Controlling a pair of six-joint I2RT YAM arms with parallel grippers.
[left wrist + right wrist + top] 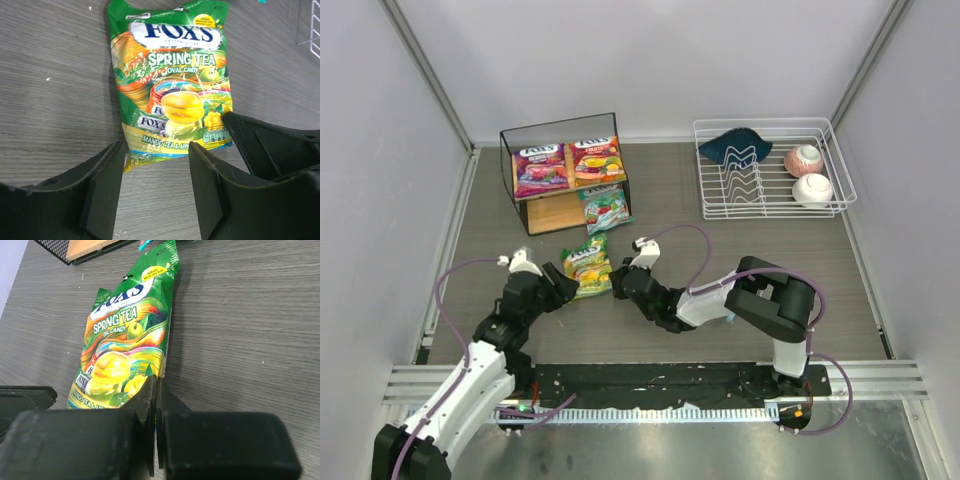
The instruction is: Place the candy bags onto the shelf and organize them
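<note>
The yellow-green candy bag (pixel 587 266) lies flat on the grey table, in front of the shelf (pixel 517 160). It fills the left wrist view (pixel 172 85) and shows in the right wrist view (pixel 125 347). My left gripper (pixel 560 285) (pixel 155 170) is open, its fingertips just short of the bag's near edge. My right gripper (pixel 618 283) (pixel 159 382) is shut on the bag's near right corner. The purple-magenta bag (pixel 540 168) and the red-orange bag (pixel 597 158) lie on the shelf's top board. The teal-green bag (pixel 606 208) sits at the shelf's lower front right.
A white wire dish rack (pixel 718 205) stands at the back right, holding a dark blue item (pixel 735 147) and two bowls (pixel 807 173). Pale walls close in the table on three sides. The shelf's corner shows in the right wrist view (pixel 75 250).
</note>
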